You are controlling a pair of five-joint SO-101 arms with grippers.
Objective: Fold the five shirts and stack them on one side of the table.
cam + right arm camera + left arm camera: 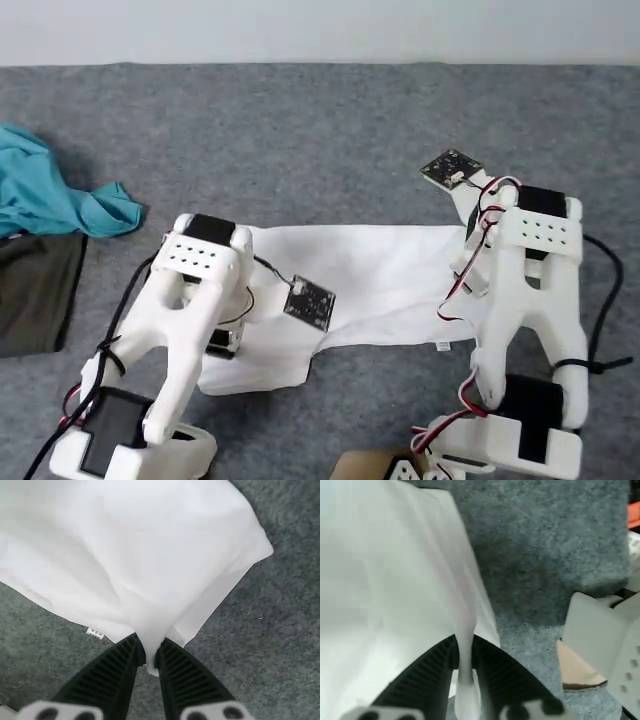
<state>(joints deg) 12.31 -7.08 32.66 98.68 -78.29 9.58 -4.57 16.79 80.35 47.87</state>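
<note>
The left gripper (465,662) and right gripper (149,655) each pinch the thin white cloth shirt (380,270) tight on the fuzzy grey table (300,130).

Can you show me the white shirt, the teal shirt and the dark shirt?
white shirt (385,272), high view, its flat middle.
teal shirt (45,195), high view, middle of the bunched cloth.
dark shirt (35,290), high view, its flat middle.
</note>
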